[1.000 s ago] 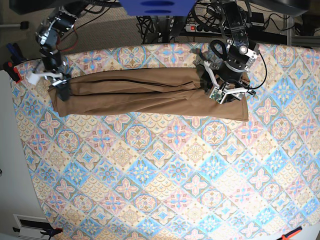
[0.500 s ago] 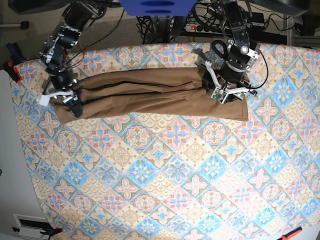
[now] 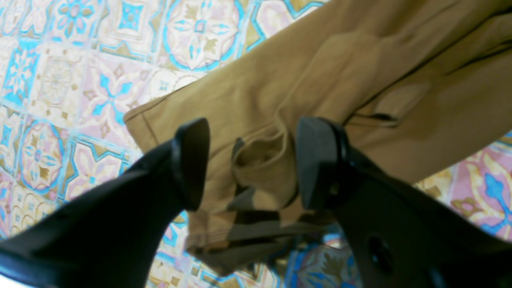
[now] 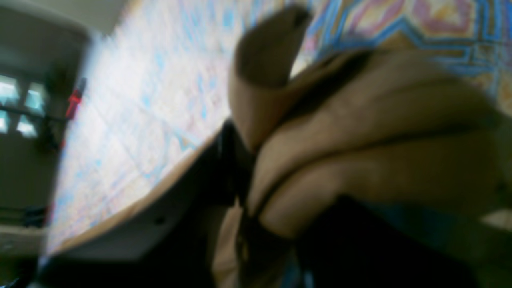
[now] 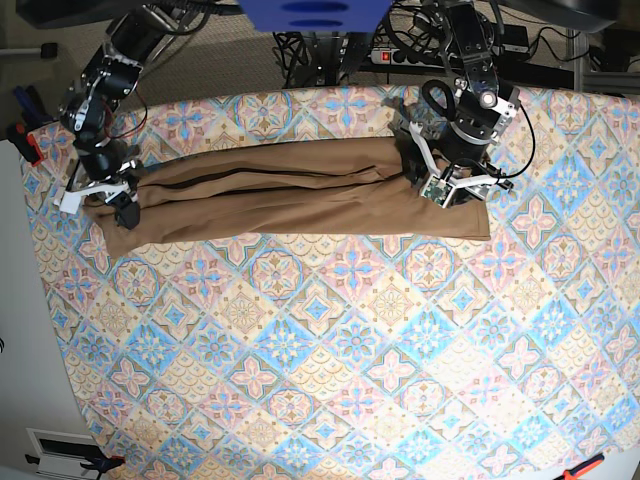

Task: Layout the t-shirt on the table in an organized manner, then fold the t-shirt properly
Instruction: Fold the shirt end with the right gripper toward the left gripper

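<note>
The tan t-shirt (image 5: 280, 195) lies as a long, narrow band across the far part of the table (image 5: 330, 350). At its left end in the base view, my right gripper (image 5: 112, 198) is shut on the t-shirt. The blurred right wrist view shows fabric (image 4: 380, 140) bunched over the black fingers (image 4: 224, 172). My left gripper (image 5: 450, 187) hovers over the band's right end. In the left wrist view its gripper (image 3: 252, 160) stands open. A puckered ridge of t-shirt (image 3: 360, 80) sits between the fingers (image 3: 320, 160).
Cables and a power strip (image 5: 400, 55) run behind the table's far edge. A red clamp (image 5: 25, 140) sits at the left edge and a blue one (image 5: 580, 468) at the near right corner. A blue part (image 5: 315, 15) hangs over the far middle.
My right gripper went from open to shut on the shirt's left end, dipping inward, then pulling back left. The band's left part looks straighter. The left arm has not moved.
</note>
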`<action>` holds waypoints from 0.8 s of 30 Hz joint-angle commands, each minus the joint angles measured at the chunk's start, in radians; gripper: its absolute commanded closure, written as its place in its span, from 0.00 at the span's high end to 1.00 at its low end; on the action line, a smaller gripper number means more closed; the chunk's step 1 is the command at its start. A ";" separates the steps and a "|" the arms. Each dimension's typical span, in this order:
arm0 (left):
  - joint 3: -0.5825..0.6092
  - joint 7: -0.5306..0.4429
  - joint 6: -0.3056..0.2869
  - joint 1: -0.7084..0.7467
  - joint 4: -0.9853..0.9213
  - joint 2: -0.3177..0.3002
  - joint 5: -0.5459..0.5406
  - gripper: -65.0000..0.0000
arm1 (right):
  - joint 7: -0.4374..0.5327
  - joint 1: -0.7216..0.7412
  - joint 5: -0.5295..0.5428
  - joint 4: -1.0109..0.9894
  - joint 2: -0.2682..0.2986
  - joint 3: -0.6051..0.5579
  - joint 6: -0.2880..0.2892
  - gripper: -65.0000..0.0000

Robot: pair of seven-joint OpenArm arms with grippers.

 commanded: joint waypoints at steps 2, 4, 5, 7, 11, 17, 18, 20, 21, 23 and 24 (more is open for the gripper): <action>0.003 -0.022 0.007 -0.036 0.021 0.009 -0.013 0.52 | 0.023 0.041 -0.054 0.027 0.013 0.002 0.013 0.00; 0.002 -0.022 0.007 -0.059 0.021 0.038 -0.008 0.52 | 0.023 0.058 -0.145 0.028 0.013 0.002 0.013 0.00; 0.002 -0.022 0.007 -0.066 0.023 0.053 -0.007 0.52 | 0.024 0.061 -0.191 0.030 0.013 0.002 0.013 0.00; 0.002 -0.022 0.007 -0.079 0.023 0.062 -0.007 0.52 | 0.027 0.061 -0.297 0.065 0.012 0.002 0.013 0.00; 0.002 -0.022 0.007 -0.083 0.023 0.062 -0.007 0.52 | 0.050 0.063 -0.490 0.214 0.009 -0.004 0.013 0.00; 0.002 -0.022 0.007 -0.080 0.018 0.062 -0.005 0.52 | 0.195 0.058 -0.679 0.410 -0.094 -0.079 0.013 0.00; 0.002 -0.022 0.007 -0.079 0.018 0.062 -0.005 0.52 | 0.213 0.057 -0.711 0.426 -0.099 -0.099 0.013 0.00; 0.002 -0.022 0.007 -0.079 0.018 0.062 -0.005 0.52 | 0.244 0.037 -0.743 0.427 -0.125 -0.140 0.013 0.00; 0.002 -0.022 0.007 -0.079 0.018 0.062 -0.005 0.52 | 0.259 0.021 -0.760 0.427 -0.137 -0.160 0.013 0.00; 0.002 -0.022 0.007 -0.079 0.018 0.062 -0.005 0.52 | 0.311 -0.008 -0.798 0.435 -0.163 -0.202 0.013 0.00; 0.002 -0.022 0.007 -0.079 0.018 0.062 -0.005 0.52 | 0.334 -0.025 -0.817 0.435 -0.176 -0.220 0.013 0.00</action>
